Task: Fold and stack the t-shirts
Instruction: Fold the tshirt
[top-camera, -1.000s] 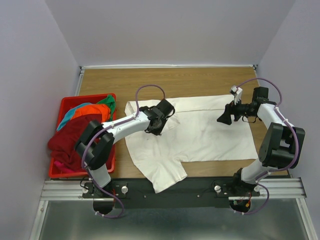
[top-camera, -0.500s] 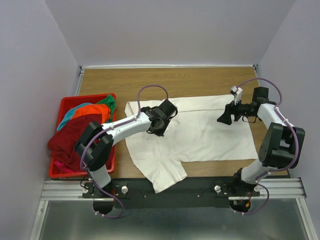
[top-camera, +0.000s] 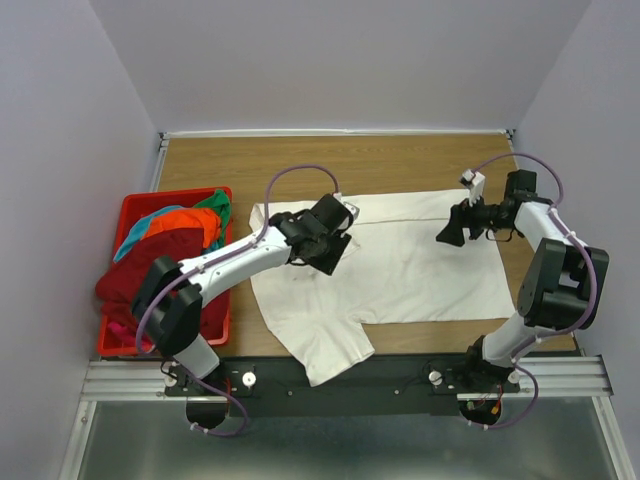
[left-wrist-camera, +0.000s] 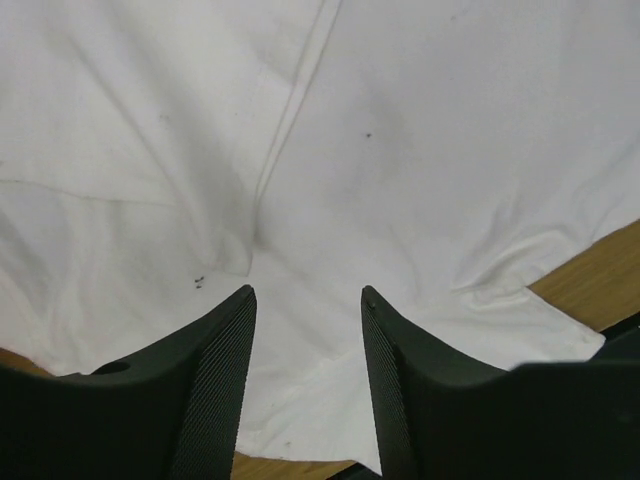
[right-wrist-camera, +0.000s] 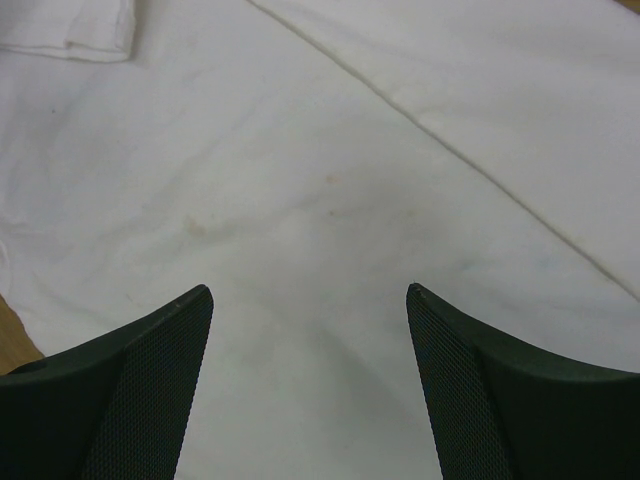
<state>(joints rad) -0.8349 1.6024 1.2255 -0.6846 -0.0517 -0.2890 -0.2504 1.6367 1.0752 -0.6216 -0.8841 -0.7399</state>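
Since a second ago, the left gripper (left-wrist-camera: 305, 293) had parted its jaws and stood empty. The white t-shirt (top-camera: 420, 270) lay partly folded on the counter (top-camera: 400, 160) beneath both grippers. The right gripper (right-wrist-camera: 310, 290) hung wide open, holding nothing.

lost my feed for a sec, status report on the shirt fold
Left gripper open, empty, over white t-shirt. Right gripper open, empty, over it too. Shirt partly folded. Nothing lying on it.
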